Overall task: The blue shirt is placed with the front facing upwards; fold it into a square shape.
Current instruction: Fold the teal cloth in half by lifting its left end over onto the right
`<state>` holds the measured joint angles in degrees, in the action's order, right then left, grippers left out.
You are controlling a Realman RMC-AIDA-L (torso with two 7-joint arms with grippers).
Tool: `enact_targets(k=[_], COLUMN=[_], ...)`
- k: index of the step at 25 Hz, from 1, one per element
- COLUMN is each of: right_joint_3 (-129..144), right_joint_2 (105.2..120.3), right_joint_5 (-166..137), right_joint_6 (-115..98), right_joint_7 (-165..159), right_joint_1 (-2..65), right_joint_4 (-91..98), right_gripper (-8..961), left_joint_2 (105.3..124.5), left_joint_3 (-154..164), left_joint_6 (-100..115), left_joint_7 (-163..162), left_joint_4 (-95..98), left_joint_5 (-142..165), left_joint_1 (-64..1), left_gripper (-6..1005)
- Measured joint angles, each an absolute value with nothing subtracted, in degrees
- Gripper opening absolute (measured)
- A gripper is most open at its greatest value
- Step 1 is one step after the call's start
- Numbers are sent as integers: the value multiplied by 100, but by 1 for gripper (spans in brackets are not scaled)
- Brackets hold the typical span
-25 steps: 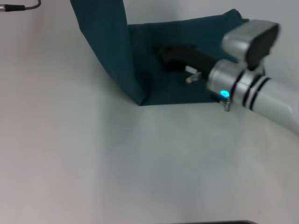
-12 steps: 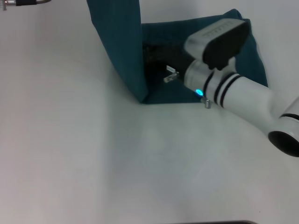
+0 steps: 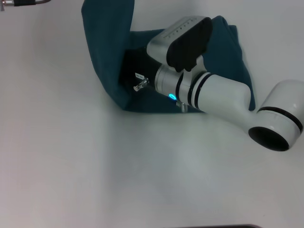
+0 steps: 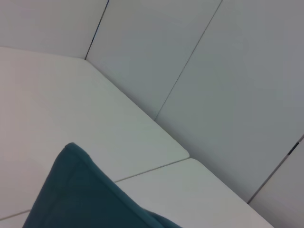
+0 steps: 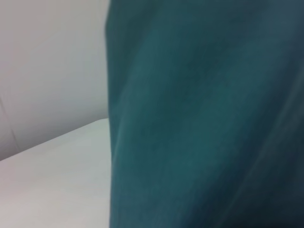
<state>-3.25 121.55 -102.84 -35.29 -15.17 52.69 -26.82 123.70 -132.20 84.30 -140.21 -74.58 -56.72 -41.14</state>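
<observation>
The blue shirt lies partly folded at the back of the white table. Its left part rises as a steep flap that runs out of the top of the head view. My right arm reaches across the shirt from the right. Its black gripper is tucked against the inside of the raised flap, mostly in shadow. Teal cloth fills most of the right wrist view. The left wrist view shows a raised corner of the shirt. My left gripper does not show.
A dark cable end with a metal fitting on my raised left arm shows at the top left corner of the head view. Pale wall panels stand behind the table. Bare white tabletop spreads in front of the shirt.
My right arm has swung left across the shirt, pushing its gripper farther into the fold. The raised flap and the fold's front corner have shifted left with it.
</observation>
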Motion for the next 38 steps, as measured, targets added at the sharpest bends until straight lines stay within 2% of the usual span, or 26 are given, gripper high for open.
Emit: enact_targets(k=[8,13,17,28,34,38], right_joint_3=[-800,-1152,-1376,-1379,-1392,-1447], right_joint_2=[12134,12013,12005,12143,12152,12118], right_joint_5=[-10781,-10801,-10804,-11029,-11226,-11230], right_joint_6=[-3347,-3689,-3830,-2754,-2509,-2635], right_joint_7=[-1592,-1597,-1613,-1615,-1623,-1621], right_joint_1=[5308,4612,4316,5091,5321,5179], right_joint_4=[-2900,-2936,-2821,-3043,-3212,-3287], right_gripper=[22,22,22,23,23,23], left_joint_2=[12375,12375,12377,12384,12384,12381], left_joint_3=[-13162,-13178,-13164,-13083,-13084,-13086], left_joint_6=[8419,8422,8426,8435,8447,8446], left_joint_7=[-13968,-13955,-13955,-13930,-13874,-13851], left_joint_4=[-7413,-7434,-7447,-7479,-7480,-7468], left_joint_5=[-5757,-5758,-5771,-5987,-6117,-6119], left_joint_1=[-4102,-4018,-3995,-3980,-3962,-3951], left_gripper=[12,11,12,11,12,12])
